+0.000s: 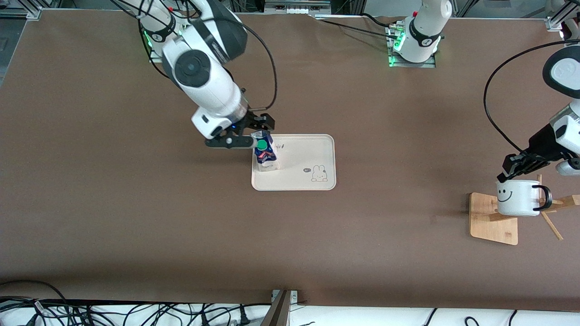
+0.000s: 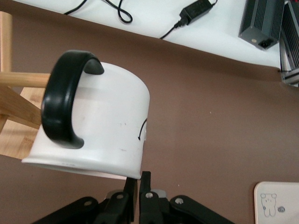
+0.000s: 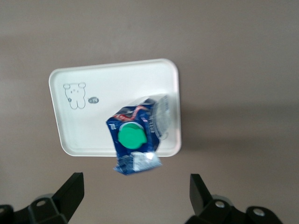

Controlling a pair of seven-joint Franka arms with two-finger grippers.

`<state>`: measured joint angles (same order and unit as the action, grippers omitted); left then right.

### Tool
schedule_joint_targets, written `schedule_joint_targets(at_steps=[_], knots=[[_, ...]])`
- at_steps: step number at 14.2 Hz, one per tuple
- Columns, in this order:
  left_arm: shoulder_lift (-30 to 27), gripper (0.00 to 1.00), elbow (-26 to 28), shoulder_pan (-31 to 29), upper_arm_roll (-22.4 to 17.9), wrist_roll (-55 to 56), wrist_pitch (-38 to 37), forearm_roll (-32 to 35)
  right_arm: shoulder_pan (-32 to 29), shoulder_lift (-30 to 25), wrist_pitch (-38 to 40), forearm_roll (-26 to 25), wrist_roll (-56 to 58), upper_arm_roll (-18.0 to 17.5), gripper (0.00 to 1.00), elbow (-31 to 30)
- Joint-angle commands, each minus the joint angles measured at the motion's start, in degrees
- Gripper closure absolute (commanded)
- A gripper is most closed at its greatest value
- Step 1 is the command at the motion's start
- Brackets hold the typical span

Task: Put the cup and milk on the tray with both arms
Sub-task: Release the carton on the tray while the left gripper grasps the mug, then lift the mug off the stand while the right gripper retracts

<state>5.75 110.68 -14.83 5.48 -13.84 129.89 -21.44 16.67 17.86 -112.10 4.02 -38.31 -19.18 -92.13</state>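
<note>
The milk (image 1: pixel 265 155) stands upright on the cream tray (image 1: pixel 301 180), in the corner toward the right arm's end, green cap up. My right gripper (image 1: pixel 248 132) is open well above it and holds nothing. In the right wrist view the milk (image 3: pixel 134 140) stands on the tray (image 3: pixel 88 133) past the spread fingers of the right gripper (image 3: pixel 134 181). My left gripper (image 1: pixel 505 174) is shut on the rim of the white smiley cup (image 1: pixel 518 198), over the bamboo rack. In the left wrist view, the left gripper (image 2: pixel 139 179) pinches the rim of the cup (image 2: pixel 107 126), black handle facing the camera.
The bamboo rack (image 1: pixel 491 218) with its wooden pegs stands at the left arm's end of the table; it also shows in the left wrist view (image 2: pixel 14 135). Cables and a power adaptor (image 2: pixel 196 8) lie off the table's near edge. A corner of the tray (image 2: pixel 278 205) shows there.
</note>
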Motion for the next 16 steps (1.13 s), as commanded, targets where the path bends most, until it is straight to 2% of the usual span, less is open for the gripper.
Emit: schedule_joint_targets(at_steps=[1,4,7,10,13,16], knots=[[-0.3,1.0,-5.4,0.1,0.9,1.5,-9.4,2.9,-8.4,-6.7,5.4,0.9,0.5,-0.2,0.0,0.4],[-0.2,1.0,-10.0,0.2,3.0,1.8,-18.8,2.9,-18.6,-9.9,8.6,-0.3,7.5,-0.1,0.0,1.2],[-0.1,1.0,-14.2,0.2,6.6,3.5,-29.8,2.9,-26.7,-10.9,11.9,-4.1,18.4,0.6,0.0,1.2],[-0.1,1.0,-14.5,0.2,12.3,8.6,-31.8,3.0,-27.1,-10.7,15.0,-14.5,20.7,3.0,0.0,1.4],[0.9,1.0,-14.8,1.4,17.0,10.1,-32.2,6.2,-27.0,-10.0,17.0,-15.6,20.6,2.9,0.0,2.0],[7.6,1.0,-16.6,8.3,17.8,14.7,-30.2,7.3,-27.7,-9.8,13.9,-15.4,23.3,4.8,0.0,2.8]])
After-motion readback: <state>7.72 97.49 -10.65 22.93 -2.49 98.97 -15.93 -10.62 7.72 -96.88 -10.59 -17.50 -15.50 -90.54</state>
